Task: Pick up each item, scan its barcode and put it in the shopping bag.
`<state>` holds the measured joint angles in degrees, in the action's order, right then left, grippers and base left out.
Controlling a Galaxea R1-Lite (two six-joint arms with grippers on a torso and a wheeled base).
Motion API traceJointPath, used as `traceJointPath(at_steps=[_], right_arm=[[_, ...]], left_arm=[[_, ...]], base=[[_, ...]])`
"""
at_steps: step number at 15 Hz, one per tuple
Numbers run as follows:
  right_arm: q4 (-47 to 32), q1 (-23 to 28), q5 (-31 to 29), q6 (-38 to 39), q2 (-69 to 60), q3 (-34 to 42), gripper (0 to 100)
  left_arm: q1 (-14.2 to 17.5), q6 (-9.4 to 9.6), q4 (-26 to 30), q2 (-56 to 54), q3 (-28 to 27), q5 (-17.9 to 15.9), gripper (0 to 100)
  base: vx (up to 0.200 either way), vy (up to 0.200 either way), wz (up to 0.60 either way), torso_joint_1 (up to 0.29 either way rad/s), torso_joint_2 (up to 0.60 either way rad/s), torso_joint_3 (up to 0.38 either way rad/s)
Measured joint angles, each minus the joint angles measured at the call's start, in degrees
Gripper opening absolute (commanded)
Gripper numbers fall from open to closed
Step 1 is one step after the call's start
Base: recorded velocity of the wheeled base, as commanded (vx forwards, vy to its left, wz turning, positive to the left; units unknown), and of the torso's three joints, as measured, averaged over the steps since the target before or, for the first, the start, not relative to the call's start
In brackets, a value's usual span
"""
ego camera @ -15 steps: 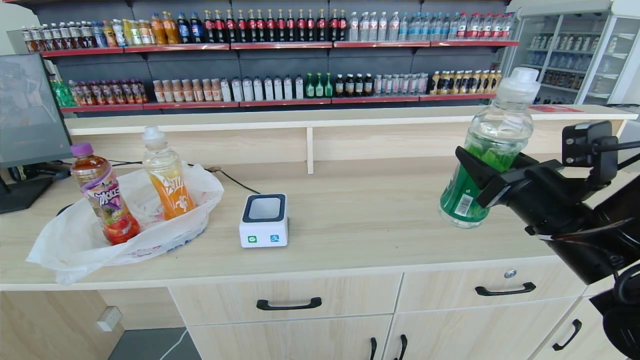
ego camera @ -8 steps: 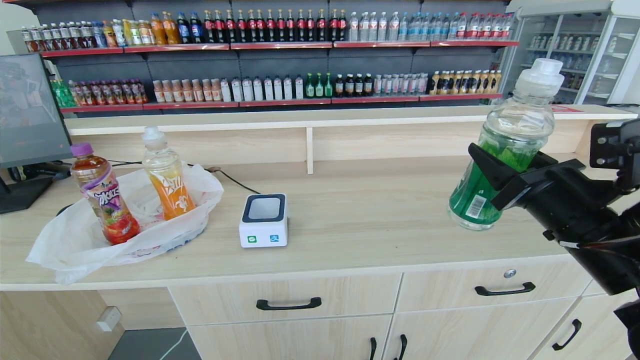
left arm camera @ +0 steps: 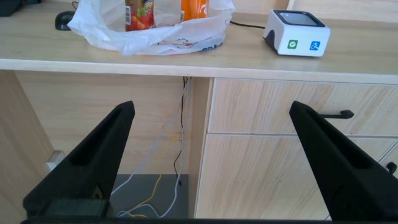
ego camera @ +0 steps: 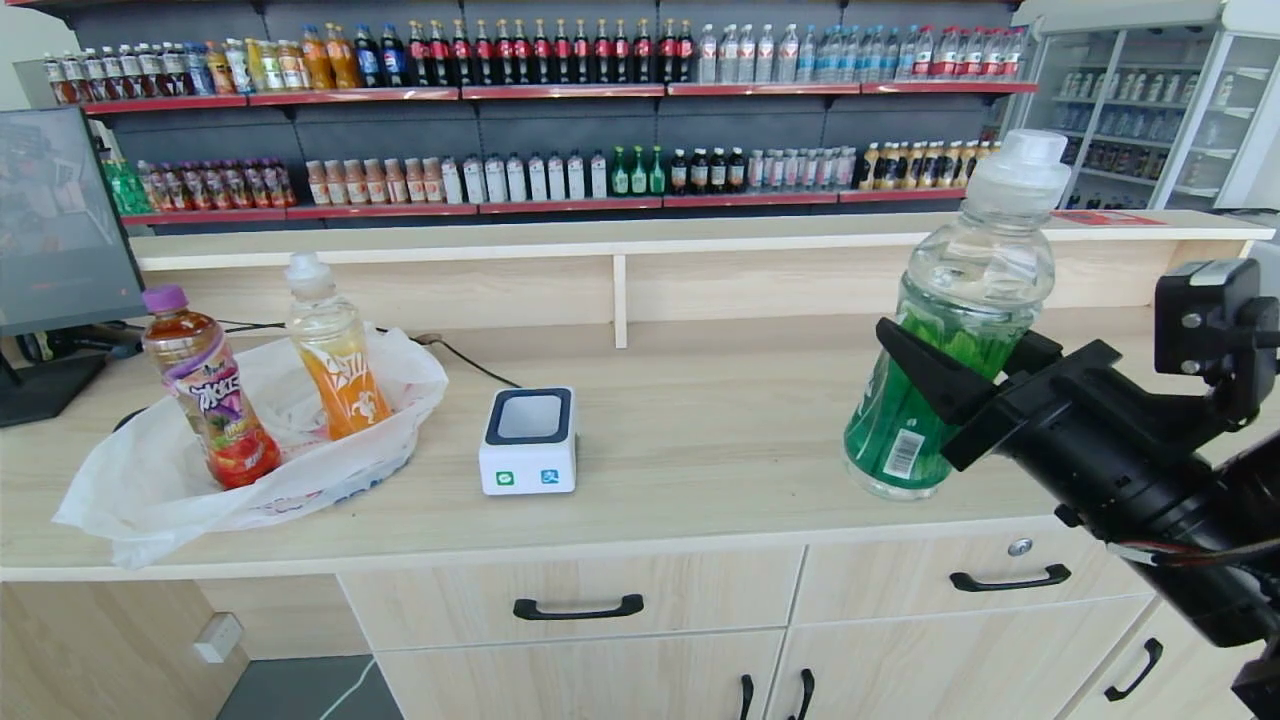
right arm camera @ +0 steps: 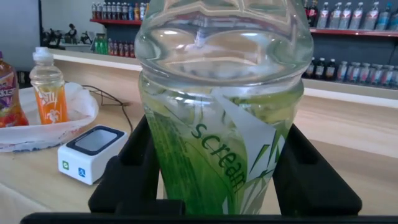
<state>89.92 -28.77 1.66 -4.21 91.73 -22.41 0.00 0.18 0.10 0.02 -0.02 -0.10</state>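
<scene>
My right gripper point(ego camera: 975, 372) is shut on a clear bottle with a green label point(ego camera: 950, 330), held tilted above the counter's right part, barcode facing the front. In the right wrist view the green bottle point(right arm camera: 224, 118) stands between the fingers point(right arm camera: 134, 168). The white scanner point(ego camera: 528, 440) sits mid-counter, to the left of the bottle. A white shopping bag point(ego camera: 150, 490) lies at the left, holding a purple-capped bottle point(ego camera: 205, 390) and an orange bottle point(ego camera: 333, 350). My left gripper point(left arm camera: 211, 155) hangs open at about counter level, facing the cabinet front.
A monitor point(ego camera: 60, 220) stands at the far left, with a cable point(ego camera: 470, 365) running behind the scanner. A raised ledge point(ego camera: 620, 240) borders the counter's back. Drink shelves point(ego camera: 560, 95) and a fridge point(ego camera: 1140, 110) stand beyond. Bare counter point(ego camera: 720, 430) lies between scanner and bottle.
The right gripper with the green bottle first swung right and up, then came back left and lower, nearer the scanner. Bag, its bottles and scanner have not moved.
</scene>
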Motion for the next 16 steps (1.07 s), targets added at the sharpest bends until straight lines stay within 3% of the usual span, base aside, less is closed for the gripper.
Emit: traceJointPath(at_steps=[11,16], right_arm=[[0.0,-9.5,0.0,0.5,2.6,0.5,0],[0.0,-12.3,0.5,8.4,3.9,-1.5,0]], left_arm=[[0.0,0.00,0.0,0.0,0.0,0.0,100],[0.0,-0.02,0.0,0.0,0.0,0.0,100]], base=[[0.000,0.000,0.00,0.000,0.00,0.000],[0.000,0.000,0.00,0.000,0.00,0.000]])
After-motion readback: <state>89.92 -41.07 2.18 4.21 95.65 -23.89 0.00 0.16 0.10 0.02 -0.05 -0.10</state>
